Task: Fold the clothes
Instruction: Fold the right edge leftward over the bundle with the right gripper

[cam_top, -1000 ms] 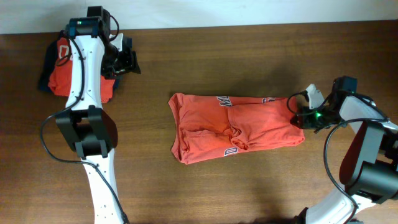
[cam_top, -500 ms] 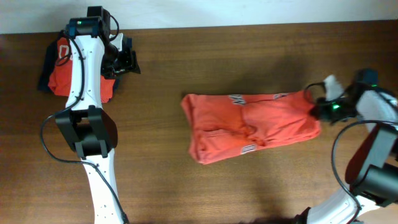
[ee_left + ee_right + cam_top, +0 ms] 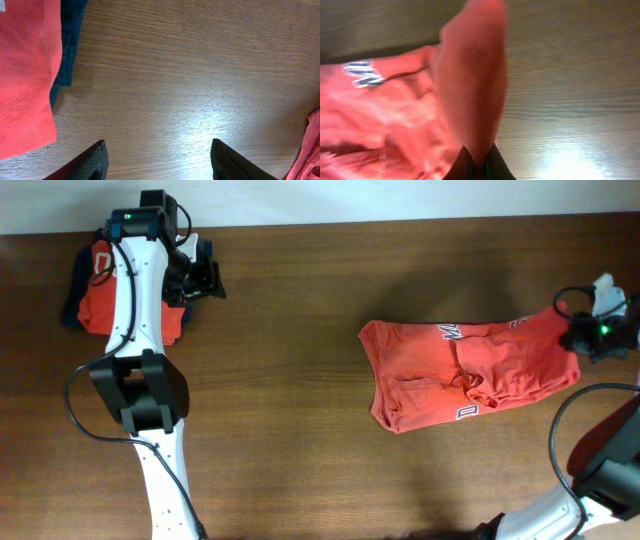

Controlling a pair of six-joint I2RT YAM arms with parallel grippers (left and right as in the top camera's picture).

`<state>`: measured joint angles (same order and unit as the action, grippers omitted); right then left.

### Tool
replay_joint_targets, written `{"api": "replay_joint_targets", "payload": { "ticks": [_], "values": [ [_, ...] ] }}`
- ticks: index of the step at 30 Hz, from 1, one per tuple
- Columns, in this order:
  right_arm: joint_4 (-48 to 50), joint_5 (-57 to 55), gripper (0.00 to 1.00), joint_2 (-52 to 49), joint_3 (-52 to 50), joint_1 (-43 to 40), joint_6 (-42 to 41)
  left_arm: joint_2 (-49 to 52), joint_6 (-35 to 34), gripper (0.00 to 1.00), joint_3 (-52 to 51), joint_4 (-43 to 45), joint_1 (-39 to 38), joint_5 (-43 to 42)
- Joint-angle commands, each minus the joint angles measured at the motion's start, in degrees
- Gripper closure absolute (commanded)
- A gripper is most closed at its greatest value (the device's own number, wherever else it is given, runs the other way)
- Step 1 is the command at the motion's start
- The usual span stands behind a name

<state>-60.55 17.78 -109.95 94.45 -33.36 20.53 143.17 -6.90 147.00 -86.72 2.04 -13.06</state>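
Note:
The clothes, a coral-red T-shirt [image 3: 470, 375] with white lettering, lie bunched in a long strip on the right half of the table. My right gripper [image 3: 590, 335] is shut on the shirt's right end, near the table's right edge. In the right wrist view a ridge of the red fabric [image 3: 472, 85] rises from between the closed fingertips of the right gripper [image 3: 479, 167]. My left gripper [image 3: 200, 275] hangs open at the far left, well away from the shirt. Its two dark fingers [image 3: 92, 162] stand wide apart over bare wood, and the left gripper [image 3: 160, 165] holds nothing.
A pile of red and dark blue garments [image 3: 95, 290] lies at the back left corner, partly under the left arm; it shows as red cloth [image 3: 25, 75] over blue cloth [image 3: 67, 45]. A sliver of red fabric [image 3: 312, 145] shows at the left wrist view's right edge.
My right gripper has pulled the shirt well to the right across the table, towards the right edge. The left arm has not moved.

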Motion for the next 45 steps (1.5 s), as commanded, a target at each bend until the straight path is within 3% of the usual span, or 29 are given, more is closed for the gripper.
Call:
{"api": "replay_joint_targets", "payload": {
  "ticks": [1,14,22,45],
  "values": [
    [-2.64,0.17,0.96,-0.11,4.22,5.16,0.02,0.28,0.74,0.35,0.42,0.35,-0.02,0.46],
    [-11.32,-0.52,0.96,-0.11,5.66,25.64,0.22,0.28,0.74,0.34,0.42,1.57,-0.02,0.46],
    [-12.74,-0.52,0.96,-0.11,5.51,33.22,0.22,0.28,0.72,0.34,0.42,1.84,-0.02,0.46],
    [1.92,-0.48,0.96,-0.13,-11.21,47.52,-3.02,0.28,0.72,0.34,0.42,1.84,-0.02,0.44]
  ]
}}
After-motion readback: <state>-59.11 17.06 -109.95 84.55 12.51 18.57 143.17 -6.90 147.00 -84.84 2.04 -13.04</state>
